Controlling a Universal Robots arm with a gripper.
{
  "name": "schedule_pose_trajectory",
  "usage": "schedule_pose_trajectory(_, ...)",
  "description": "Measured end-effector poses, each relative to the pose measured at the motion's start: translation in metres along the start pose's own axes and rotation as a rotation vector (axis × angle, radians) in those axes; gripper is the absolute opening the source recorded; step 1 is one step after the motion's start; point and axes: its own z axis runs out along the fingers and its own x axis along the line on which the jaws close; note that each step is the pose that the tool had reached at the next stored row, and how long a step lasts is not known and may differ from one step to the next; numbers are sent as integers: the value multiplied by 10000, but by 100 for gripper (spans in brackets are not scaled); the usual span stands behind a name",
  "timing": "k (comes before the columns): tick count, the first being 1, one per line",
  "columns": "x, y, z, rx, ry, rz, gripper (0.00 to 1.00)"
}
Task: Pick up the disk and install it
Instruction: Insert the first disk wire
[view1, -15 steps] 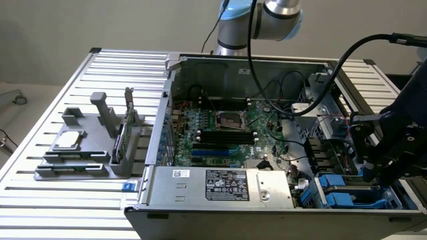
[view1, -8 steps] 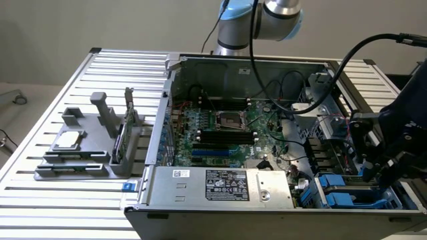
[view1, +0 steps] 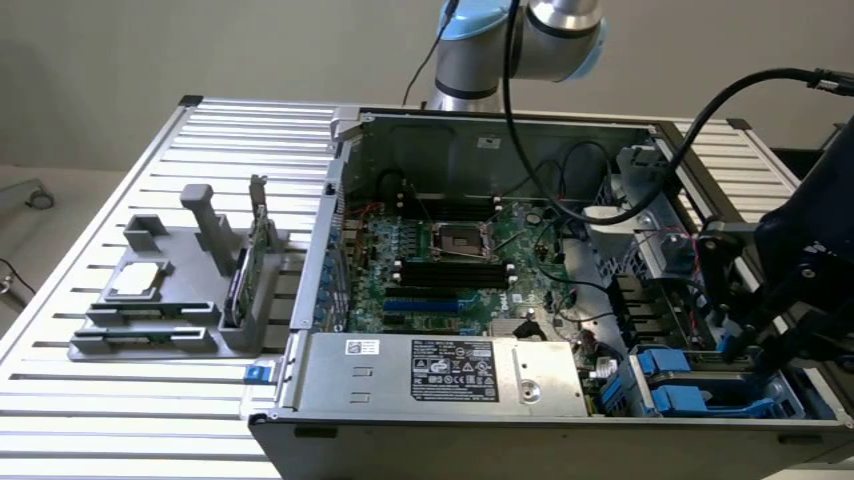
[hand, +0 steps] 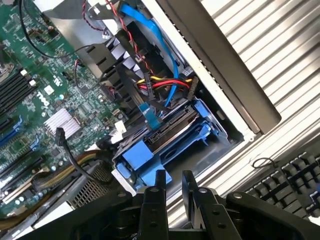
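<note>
Slatted worktop (view1: 80, 420) carries an open computer case (view1: 534, 445), side panel off and motherboard (view1: 441, 250) exposed.

The drive bay (view1: 667, 385) is in the case corner at the exterior view's right.

The gripper (view1: 741, 350) hangs just above that bay. In the wrist view the gripper (hand: 174, 176) has its jaws slightly spread, with nothing between them.

The disk (hand: 167, 129) stands on edge in the bay, framed by its blue rails (hand: 145, 157). It looks seated or close to it, though you cannot confirm it has latched. Red, yellow and blue cables (hand: 160, 85) crowd just beside its connector end.

Handling, by judgement:
- Expect a stiff, dense metal block with smooth faces that slip easily.
- It will not take knocks well.
- Take it by the plastic rails or the long edges.
- Keep off the label face and the connector.
</note>
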Motion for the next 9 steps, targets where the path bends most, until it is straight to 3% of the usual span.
schedule_pose_trajectory(9, -16, 14, 36, -260, 255, 798, 28)
